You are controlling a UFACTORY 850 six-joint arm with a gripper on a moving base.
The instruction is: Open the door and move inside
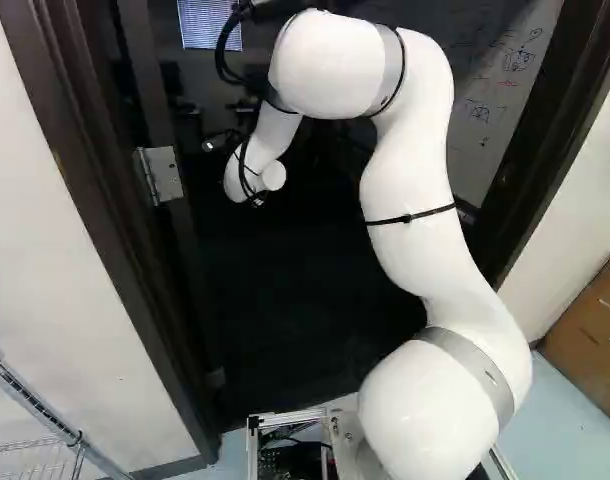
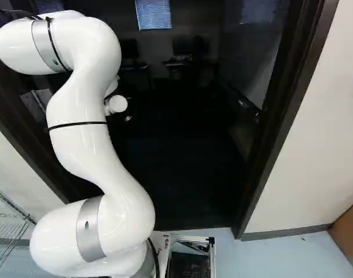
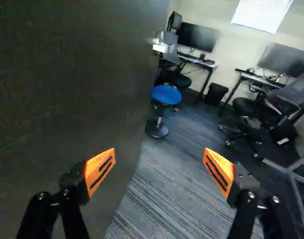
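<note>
Wrist view: the hand (image 3: 159, 169) stands open beside the swung-open, dark door (image 3: 77, 89).
From where I'm standing, its orange pads (image 3: 221, 165) are wide apart, one of them in front of the door; bright metal, apparently the handle (image 3: 163, 47), shows at the door's far edge; ahead are striped carpet (image 3: 164, 199), a blue-topped stool (image 3: 166, 94), a dark bin (image 3: 216, 93) and monitors (image 3: 197, 37) on worktops (image 3: 202, 62); in the left base view a metal hinge (image 1: 162, 175) shows at the left, and the white arm (image 1: 410, 180) curves across the doorway, a brown box (image 1: 595, 335) at the right; in the right base view the arm's far end shows against the dark opening, inside the door frame (image 2: 292, 133), with a window blind (image 2: 153, 14) beyond.
</note>
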